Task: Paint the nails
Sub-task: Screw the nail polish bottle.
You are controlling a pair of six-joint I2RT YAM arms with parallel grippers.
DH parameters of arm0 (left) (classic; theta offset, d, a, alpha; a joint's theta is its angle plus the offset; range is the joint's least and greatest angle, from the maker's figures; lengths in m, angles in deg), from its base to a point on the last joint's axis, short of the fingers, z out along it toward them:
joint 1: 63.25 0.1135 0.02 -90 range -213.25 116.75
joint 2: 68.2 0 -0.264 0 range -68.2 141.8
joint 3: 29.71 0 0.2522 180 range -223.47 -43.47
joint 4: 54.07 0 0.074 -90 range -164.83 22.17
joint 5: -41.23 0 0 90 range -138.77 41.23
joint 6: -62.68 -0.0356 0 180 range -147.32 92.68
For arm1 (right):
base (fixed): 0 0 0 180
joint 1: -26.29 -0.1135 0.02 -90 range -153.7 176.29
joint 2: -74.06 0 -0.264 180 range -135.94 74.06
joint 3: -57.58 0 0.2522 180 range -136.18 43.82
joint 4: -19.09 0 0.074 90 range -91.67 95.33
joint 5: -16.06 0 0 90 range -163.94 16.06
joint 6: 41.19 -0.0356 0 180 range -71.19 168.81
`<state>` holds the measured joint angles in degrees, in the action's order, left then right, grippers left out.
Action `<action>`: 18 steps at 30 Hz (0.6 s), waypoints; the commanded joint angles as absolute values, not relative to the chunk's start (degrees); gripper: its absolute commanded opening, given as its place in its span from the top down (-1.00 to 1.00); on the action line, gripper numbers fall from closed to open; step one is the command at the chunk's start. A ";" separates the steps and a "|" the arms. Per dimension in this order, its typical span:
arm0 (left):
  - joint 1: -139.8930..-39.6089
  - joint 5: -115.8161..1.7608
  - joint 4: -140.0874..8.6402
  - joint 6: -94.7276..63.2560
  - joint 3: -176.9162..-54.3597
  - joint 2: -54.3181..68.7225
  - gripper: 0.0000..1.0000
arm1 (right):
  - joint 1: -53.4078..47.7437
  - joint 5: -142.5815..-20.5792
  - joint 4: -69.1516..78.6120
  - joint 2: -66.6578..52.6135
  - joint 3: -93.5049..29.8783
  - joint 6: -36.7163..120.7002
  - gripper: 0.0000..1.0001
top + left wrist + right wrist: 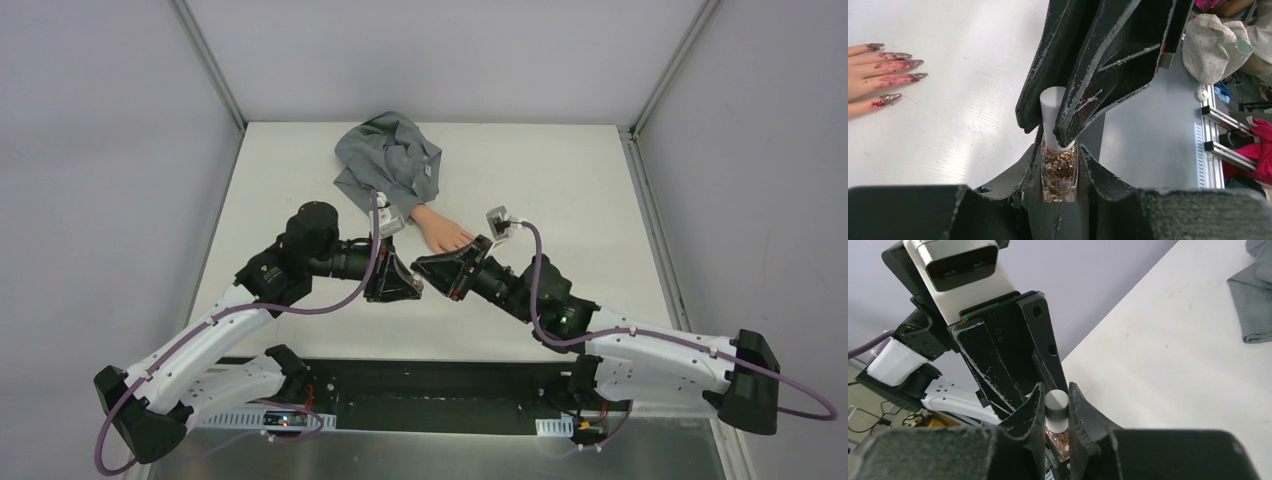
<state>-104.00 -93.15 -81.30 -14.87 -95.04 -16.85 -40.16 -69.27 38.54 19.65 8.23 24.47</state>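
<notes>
The fake hand [443,230] lies palm down at mid table, its grey sleeve [385,160] behind it. Its long pointed nails [904,64], smeared dark red, show at the upper left of the left wrist view. My left gripper [408,284] [1060,146] is shut on the glass body of a small polish bottle [1059,172] full of gold glitter. My right gripper [428,266] [1055,392] meets it from the right and is shut on the bottle's white cap [1056,407] [1051,117]. Both hold the bottle high above the table.
The crumpled grey sleeve cloth spreads toward the table's far edge. Grey walls close in the table on the left, right and back. A black channel [430,385] runs along the near edge between the arm bases. Clutter [1215,45] lies beyond the table.
</notes>
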 commanded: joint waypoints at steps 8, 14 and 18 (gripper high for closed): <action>-102.63 -88.60 -72.47 -14.61 -95.62 -17.16 1.00 | -47.55 -66.06 35.13 14.62 5.73 27.12 1.00; -102.54 -85.19 -72.45 -14.74 -94.94 -18.07 1.00 | -48.94 -58.29 32.02 12.38 3.78 21.94 1.00; -102.54 -81.71 -72.46 -14.66 -94.47 -18.85 1.00 | -50.78 -50.77 26.97 10.77 1.09 18.85 1.00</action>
<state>-102.89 -87.46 -84.41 -14.69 -93.62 -17.73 -46.43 -51.63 34.69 13.55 4.40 24.51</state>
